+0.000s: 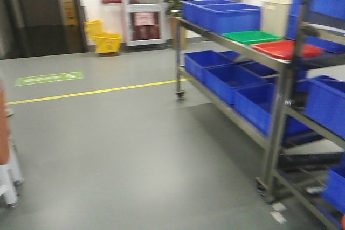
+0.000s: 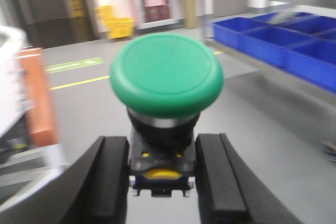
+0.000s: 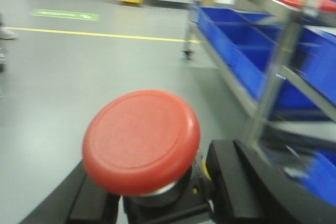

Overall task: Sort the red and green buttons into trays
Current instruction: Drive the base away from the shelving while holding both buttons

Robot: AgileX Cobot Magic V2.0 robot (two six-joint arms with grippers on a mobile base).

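**Left pincer** (image 2: 164, 182): clamped on the dark body of the green button (image 2: 166, 74), one finger on each side, with the cap upright above the fingers.

**Right pincer** (image 3: 163, 200): clamped in the same way on the red button (image 3: 142, 140), whose cap tilts slightly toward the camera.

**Buttons:** both are held in the air over the grey floor (image 1: 118, 149), well apart from the trays.

**Trays:** the green tray (image 1: 250, 36) and the red tray (image 1: 285, 49) lie side by side on the top level of the steel shelf rack (image 1: 281, 106) at right. The green tray is farther; the red one is nearer, beside an upright post. Whether their rims touch cannot be told.

**Rack contents:** deep blue crates (image 1: 221, 14) stand beyond the green tray and fill the lower level. A cream bin (image 1: 276, 17) stands at the back of the top level.

**Room for moving:** left of the rack's long front edge, a broad stretch of floor runs to the yellow line (image 1: 97, 91) and past it.

All views are motion-blurred.
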